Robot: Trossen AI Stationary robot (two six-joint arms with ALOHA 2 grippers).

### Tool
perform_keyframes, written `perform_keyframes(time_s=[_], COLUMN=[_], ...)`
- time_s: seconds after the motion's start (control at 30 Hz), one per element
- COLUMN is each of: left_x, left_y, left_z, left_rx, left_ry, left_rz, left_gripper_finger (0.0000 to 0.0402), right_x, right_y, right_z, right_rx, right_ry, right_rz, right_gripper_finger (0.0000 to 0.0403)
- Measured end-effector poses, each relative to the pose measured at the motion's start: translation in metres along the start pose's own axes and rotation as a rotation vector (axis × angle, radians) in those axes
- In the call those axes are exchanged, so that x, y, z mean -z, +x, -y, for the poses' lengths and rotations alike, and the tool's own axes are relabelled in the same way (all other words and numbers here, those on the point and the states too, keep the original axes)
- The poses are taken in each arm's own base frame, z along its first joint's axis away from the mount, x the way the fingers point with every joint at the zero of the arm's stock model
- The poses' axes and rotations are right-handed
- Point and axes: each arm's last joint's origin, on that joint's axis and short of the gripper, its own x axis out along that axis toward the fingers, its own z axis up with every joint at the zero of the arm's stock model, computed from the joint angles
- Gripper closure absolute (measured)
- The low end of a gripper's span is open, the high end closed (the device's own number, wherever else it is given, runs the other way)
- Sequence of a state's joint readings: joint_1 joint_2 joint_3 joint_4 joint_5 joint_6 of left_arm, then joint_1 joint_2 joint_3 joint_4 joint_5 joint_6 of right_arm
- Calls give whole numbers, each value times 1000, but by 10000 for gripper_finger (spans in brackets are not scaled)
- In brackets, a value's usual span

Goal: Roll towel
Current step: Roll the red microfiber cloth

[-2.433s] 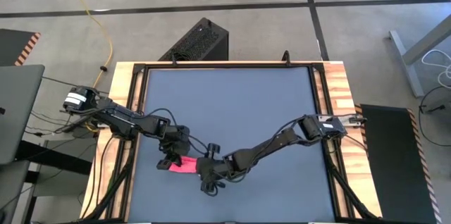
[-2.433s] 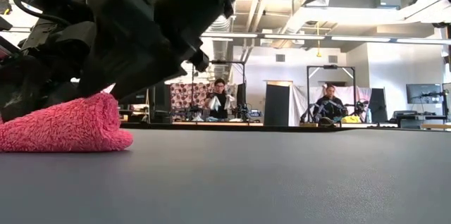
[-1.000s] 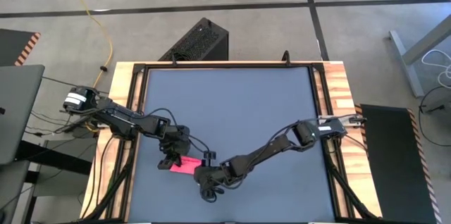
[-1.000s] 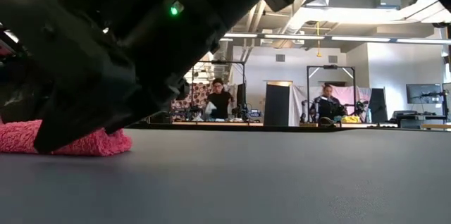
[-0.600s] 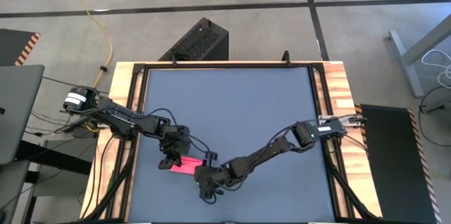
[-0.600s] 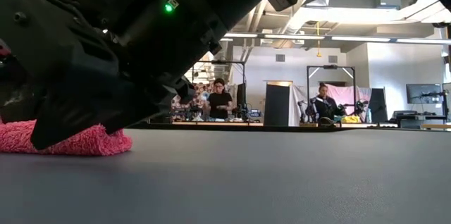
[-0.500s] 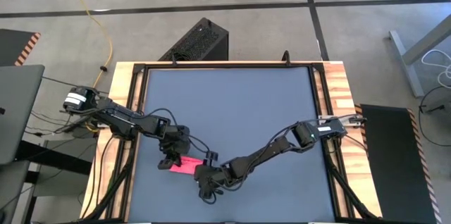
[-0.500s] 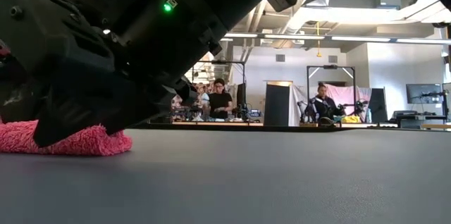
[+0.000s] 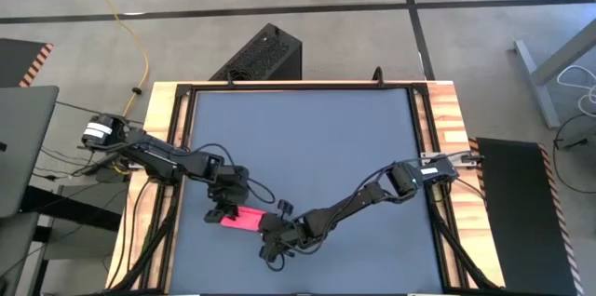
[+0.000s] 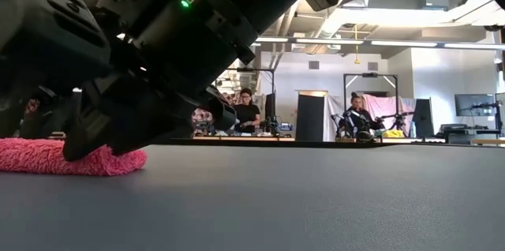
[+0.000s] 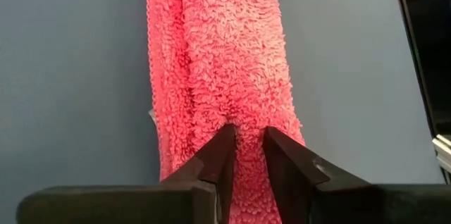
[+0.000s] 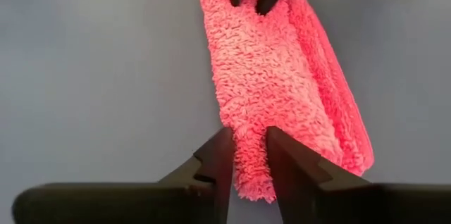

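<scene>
The pink-red towel (image 9: 240, 219) lies as a flat folded strip on the dark table mat, near the front left. It also shows in the low view (image 10: 47, 159). My left gripper (image 9: 224, 210) is at its left end, fingers part open over the cloth (image 11: 248, 155). My right gripper (image 9: 271, 233) is at its right end, still closing at the cloth (image 12: 246, 159). A tiny white tag (image 11: 151, 115) shows at the strip's edge. In the low view the right arm hides most of the towel. My left gripper's two fingers stand apart at the strip's left end. The fingers slant down from the table's left and lie along the strip. The towel rests on the mat, slack. My right gripper's two fingers stand apart at the strip's right end (image 12: 248, 155), not yet closed, close to the end edge. The fingers slant down from the table's right and lie along the strip. The towel rests on the mat; one layer or several, I cannot tell.
The dark mat (image 9: 307, 147) stretches bare behind and to the right of the towel. A wooden frame (image 9: 447, 119) borders it. A black box (image 9: 265, 54) stands on the floor beyond the far edge. People (image 10: 246, 113) are at benches far behind.
My right gripper has shifted a little at the towel's right end, and its wrist has tipped. The towel's right end has come down flatter on the mat in the same place.
</scene>
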State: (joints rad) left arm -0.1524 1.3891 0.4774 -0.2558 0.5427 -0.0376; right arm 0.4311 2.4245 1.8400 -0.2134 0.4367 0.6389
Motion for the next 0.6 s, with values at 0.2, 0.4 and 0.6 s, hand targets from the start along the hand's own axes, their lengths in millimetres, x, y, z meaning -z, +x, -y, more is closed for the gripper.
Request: perform_keyframes(time_s=[0.2, 0.4, 0.6], left_x=[18, 27, 27], left_y=[-12, -29, -37], left_z=[-3, 2, 6], left_rx=[-14, -73, -103], left_ry=[4, 27, 29], left_rz=[87, 201, 274], left_gripper_finger=[337, 340, 340], right_x=[1, 1, 0], right_y=[0, 0, 1], right_z=[-2, -2, -2], right_rx=[-10, -21, -29], right_ry=[109, 201, 257], right_rz=[1, -3, -1], right_gripper_finger=[308, 338, 365])
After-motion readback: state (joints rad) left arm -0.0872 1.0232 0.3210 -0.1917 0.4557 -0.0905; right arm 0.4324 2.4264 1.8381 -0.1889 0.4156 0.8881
